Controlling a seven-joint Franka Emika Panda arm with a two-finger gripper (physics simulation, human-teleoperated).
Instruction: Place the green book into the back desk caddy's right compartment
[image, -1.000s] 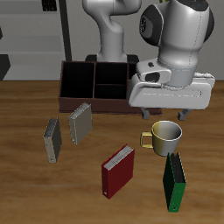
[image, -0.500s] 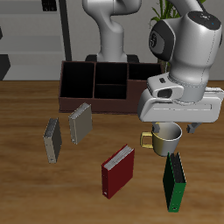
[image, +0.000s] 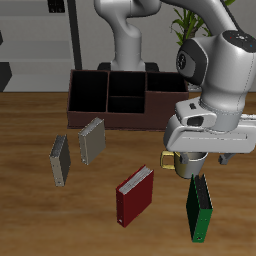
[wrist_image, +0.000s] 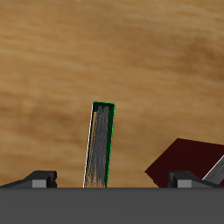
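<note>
The green book stands upright near the table's front edge, thin, with a green spine. In the wrist view the green book shows its dark grey page edges from above, between my fingers' line but well below them. My gripper hangs open just above and slightly behind the book, holding nothing; the gripper has its fingers spread wide. The back desk caddy, dark reddish-brown with a black interior, sits farther back. Its right compartment is partly behind my arm.
A yellow mug stands directly under my gripper, partly hidden. A red book stands beside the green one and shows as the red book in the wrist view. Two grey books stand in front of the caddy.
My gripper has travelled from in front of the caddy toward the table's front edge and lower, ending over the mug and green book. The objects have not moved.
</note>
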